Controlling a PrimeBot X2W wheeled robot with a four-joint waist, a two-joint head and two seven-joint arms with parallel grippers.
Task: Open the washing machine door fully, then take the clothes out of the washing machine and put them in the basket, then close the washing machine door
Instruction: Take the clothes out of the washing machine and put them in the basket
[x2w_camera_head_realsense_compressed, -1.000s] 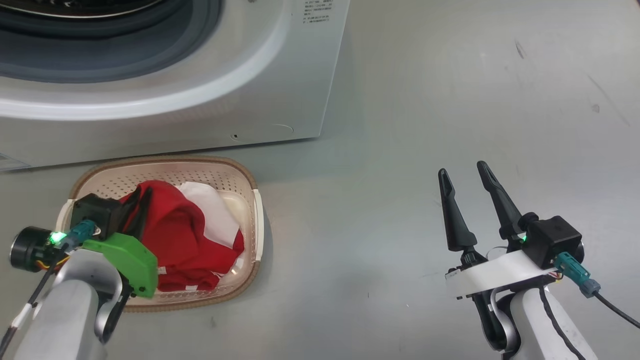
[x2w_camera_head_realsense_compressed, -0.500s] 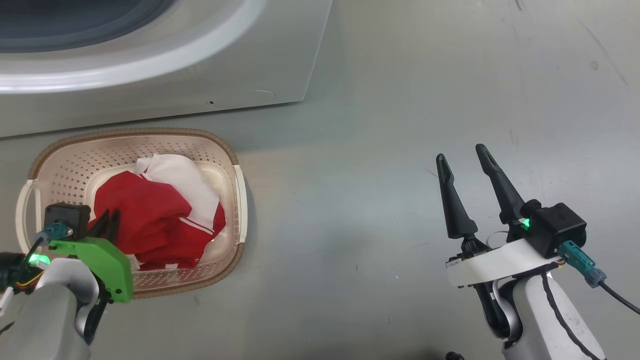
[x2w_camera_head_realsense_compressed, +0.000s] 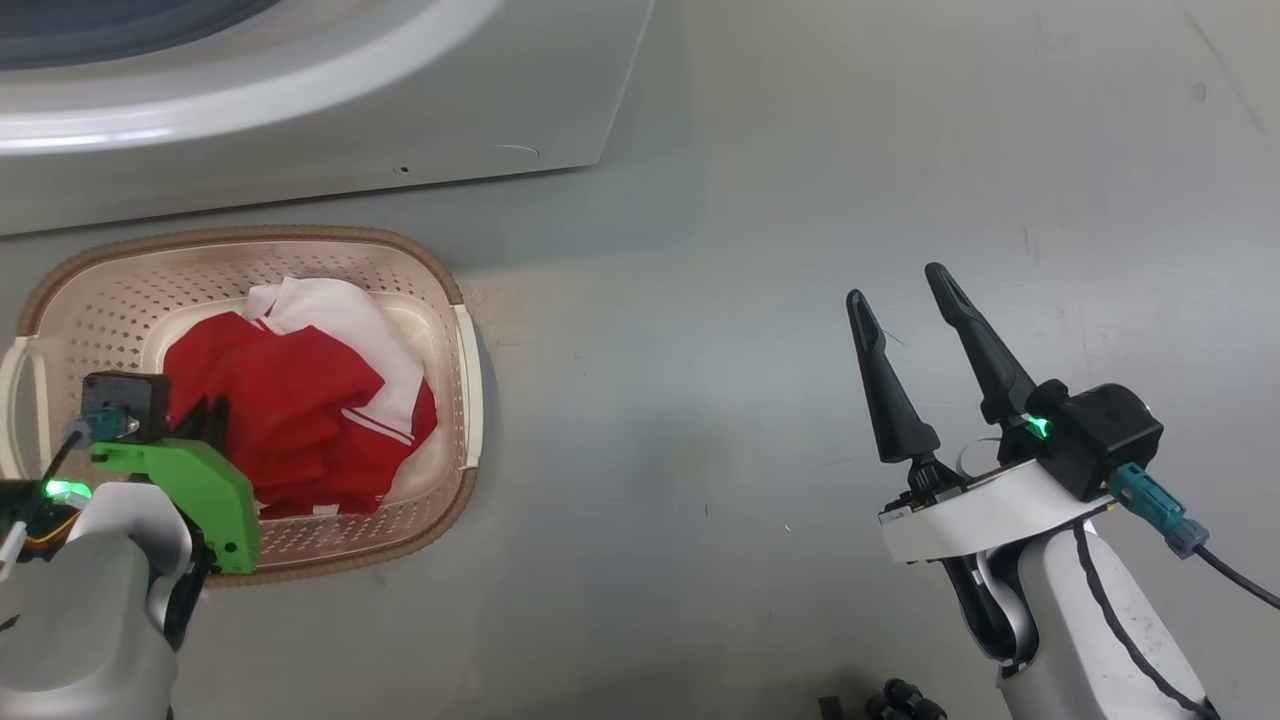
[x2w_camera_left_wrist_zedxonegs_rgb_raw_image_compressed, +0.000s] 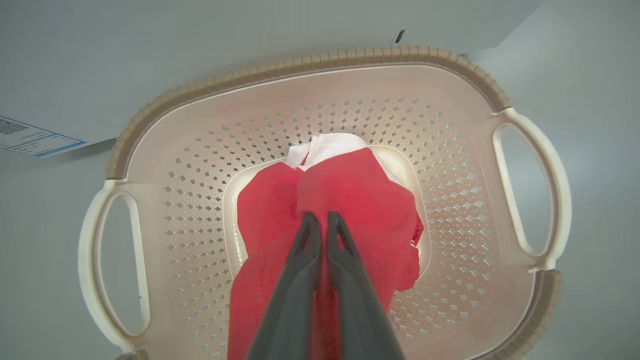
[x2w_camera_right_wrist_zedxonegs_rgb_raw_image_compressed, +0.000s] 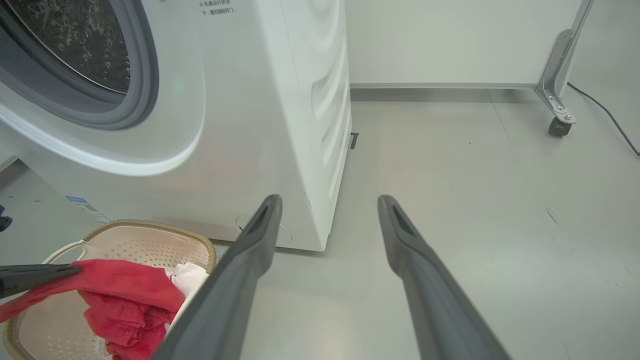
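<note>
The cream basket (x2w_camera_head_realsense_compressed: 470, 370) with a brown rim stands on the floor in front of the white washing machine (x2w_camera_head_realsense_compressed: 300, 110). The red and white clothes (x2w_camera_head_realsense_compressed: 300, 410) lie bunched inside it. My left gripper (x2w_camera_head_realsense_compressed: 208, 425) hangs over the basket's near left part. In the left wrist view it (x2w_camera_left_wrist_zedxonegs_rgb_raw_image_compressed: 320, 220) is shut on a fold of the red clothes (x2w_camera_left_wrist_zedxonegs_rgb_raw_image_compressed: 370, 200) above the basket (x2w_camera_left_wrist_zedxonegs_rgb_raw_image_compressed: 450, 165). My right gripper (x2w_camera_head_realsense_compressed: 905, 285) stands open over bare floor to the right, holding nothing. The right wrist view shows the gripper (x2w_camera_right_wrist_zedxonegs_rgb_raw_image_compressed: 330, 200), the open steel drum (x2w_camera_right_wrist_zedxonegs_rgb_raw_image_compressed: 75, 45) and grey gasket. The washing machine door is out of view.
Grey floor (x2w_camera_head_realsense_compressed: 700, 300) stretches between the basket and my right arm. A metal frame leg on a caster (x2w_camera_right_wrist_zedxonegs_rgb_raw_image_compressed: 557, 125) and a dark cable (x2w_camera_right_wrist_zedxonegs_rgb_raw_image_compressed: 607, 122) stand far right by the wall. A blue label (x2w_camera_left_wrist_zedxonegs_rgb_raw_image_compressed: 35, 137) is low on the machine.
The head camera has tilted, so the machine slid up the picture. The left gripper, still shut on the red cloth, has drawn back towards the basket's near left, and the clothes sit lower in it.
</note>
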